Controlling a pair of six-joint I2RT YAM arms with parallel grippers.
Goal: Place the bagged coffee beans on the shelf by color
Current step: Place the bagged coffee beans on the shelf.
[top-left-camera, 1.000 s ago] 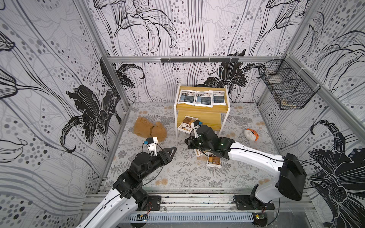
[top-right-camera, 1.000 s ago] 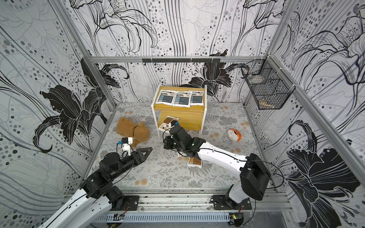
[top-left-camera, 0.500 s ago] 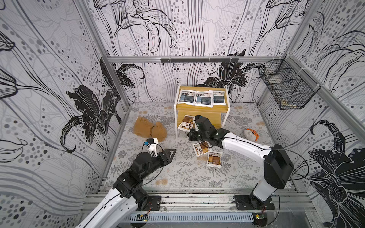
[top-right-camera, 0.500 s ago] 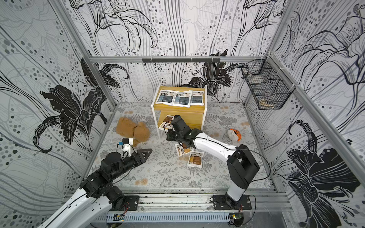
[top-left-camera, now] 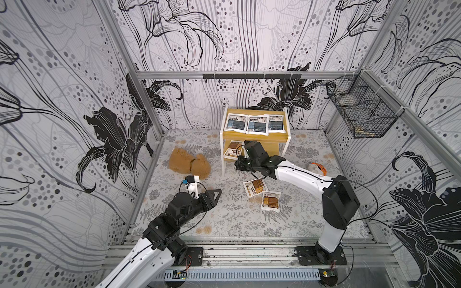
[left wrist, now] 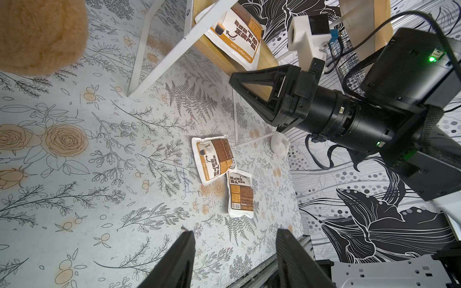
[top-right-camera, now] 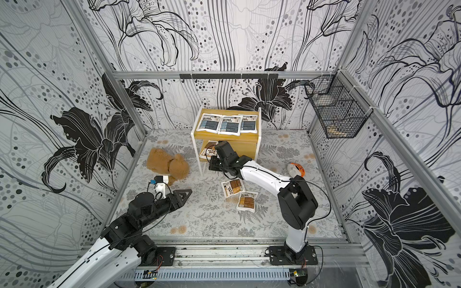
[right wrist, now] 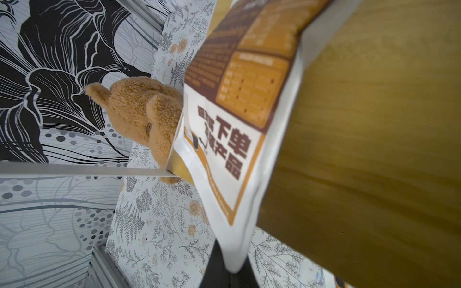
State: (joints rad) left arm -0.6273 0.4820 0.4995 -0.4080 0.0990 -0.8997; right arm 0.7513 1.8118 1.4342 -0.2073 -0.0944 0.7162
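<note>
Got the shelf [top-left-camera: 254, 137] parked at the far end of the mat [top-left-camera: 224, 224]. Counting three blue pouches [top-left-camera: 258, 124] up on the top board, flat, side by side, filling the row from end to end. Down on the lower board, seeing one brown pouch [top-left-camera: 231, 150] at the left end, partly on the wood and sticking out past the front edge. Got the right gripper [right wrist: 228, 278] reaching in low from the front, jaws squeezed together on the near edge of that pouch, pretty plain in the right wrist view. Same view, catching the teddy [right wrist: 139, 117] off past a shelf leg.

Also spotting two floor pouches [top-left-camera: 255, 187], both brown, flat on the mat just in front of the shelf and right beside the right arm [top-left-camera: 299, 174], touching at a corner, printed side up.

Over on the left, got the left gripper [top-left-camera: 218, 192] hovering above the mat near the teddy, well apart from the shelf, jaws apart with only mat showing between the fingers [left wrist: 179, 259]. Pointing roughly toward the floor pouches, going by the left wrist view.

Also around: ball toy [top-left-camera: 316, 167] on the mat just past the right arm, wire basket [top-left-camera: 361, 117] hanging up on the right side.
</note>
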